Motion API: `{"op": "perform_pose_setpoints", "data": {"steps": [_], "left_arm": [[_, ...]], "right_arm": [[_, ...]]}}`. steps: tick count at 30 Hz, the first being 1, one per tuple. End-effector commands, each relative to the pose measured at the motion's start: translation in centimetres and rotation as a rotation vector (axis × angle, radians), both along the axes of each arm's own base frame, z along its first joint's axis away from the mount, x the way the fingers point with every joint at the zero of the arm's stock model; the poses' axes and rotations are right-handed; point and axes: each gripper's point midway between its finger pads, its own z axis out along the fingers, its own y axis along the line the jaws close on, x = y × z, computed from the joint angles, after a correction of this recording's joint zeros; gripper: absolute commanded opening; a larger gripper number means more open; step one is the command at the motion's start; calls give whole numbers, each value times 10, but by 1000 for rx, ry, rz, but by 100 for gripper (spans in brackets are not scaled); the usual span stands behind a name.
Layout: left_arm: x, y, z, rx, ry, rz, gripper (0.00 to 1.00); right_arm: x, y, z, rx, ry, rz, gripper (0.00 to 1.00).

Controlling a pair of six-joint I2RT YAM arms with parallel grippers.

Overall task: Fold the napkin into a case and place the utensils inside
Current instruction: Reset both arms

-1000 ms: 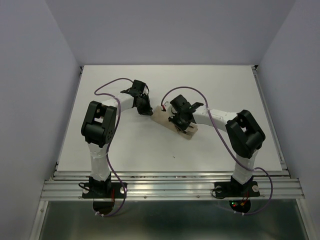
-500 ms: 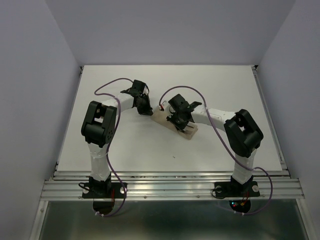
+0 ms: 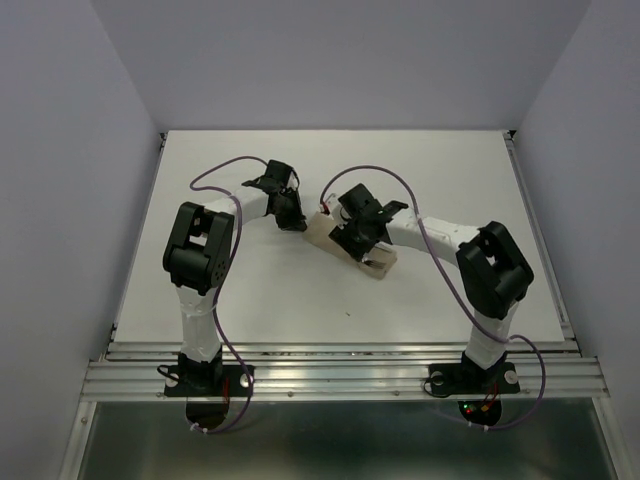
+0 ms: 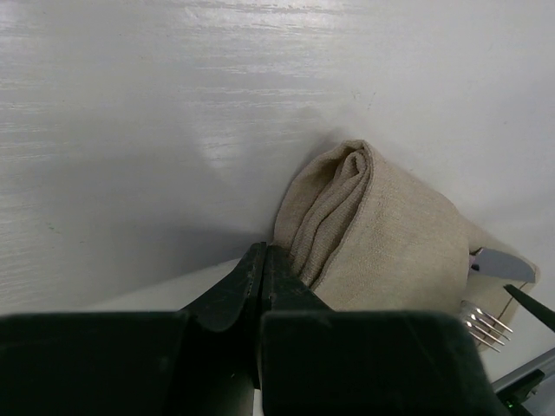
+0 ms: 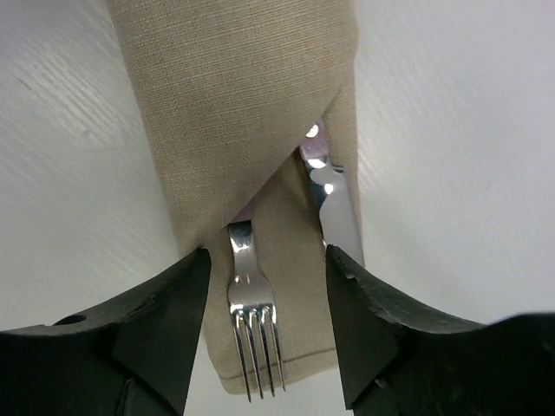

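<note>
The right gripper (image 5: pixel 267 260) stands open, its two black fingers spread either side of the fork (image 5: pixel 251 303) and touching neither it nor the cloth. The fork's silvery tines stick out of the case (image 5: pixel 234 95) and point toward the wrist camera. Just to their right the knife (image 5: pixel 340 212) shows a smooth, shiny blade. A sliver of pale pink handle peeps out from under the top layer. The case is plain beige cloth with a fine weave, its top layer ending in one straight slanting edge over both handles.

The left gripper (image 4: pixel 263 253) is closed, its fingers pressed flat together with the tips against the rolled, rounded far end of the case. Whether any cloth is nipped between them cannot be told.

In the top view the case lies slantwise in the middle of the white table (image 3: pixel 300 290). The left arm is folded at the elbow, then reaches right to the case's upper-left end. The right arm reaches left with its wrist bent down over the lower-right end.

Against a second ago, the right gripper has parted its fingers and drawn back a little, so more of the case's near end shows. The left arm has not moved.
</note>
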Motion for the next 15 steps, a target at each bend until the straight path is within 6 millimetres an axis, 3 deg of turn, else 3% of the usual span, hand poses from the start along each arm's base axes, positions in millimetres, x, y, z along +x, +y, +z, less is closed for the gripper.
{"op": "perform_pose_setpoints", "data": {"steps": [1,6,7,10,12,14,15], "left_arm": [[7,-9,27,-20,-57,-26,9],[10,-3,35,12,-79,-17,9],[11,-2,36,16,-82,-13,9],[12,0,39,27,-90,-11,9],[15,2,48,36,-110,-7,9],[15,4,53,46,-121,-2,9],[17,5,58,49,-129,0,9]], "right_arm": [[21,2,67,80,-199,-74,63],[21,-21,101,88,-311,-188,73],[20,-25,115,110,-341,-206,73],[14,-42,126,129,-391,-287,74],[8,-67,151,161,-493,-405,76],[9,-92,151,141,-552,-547,79],[6,-117,157,156,-597,-681,79]]}}
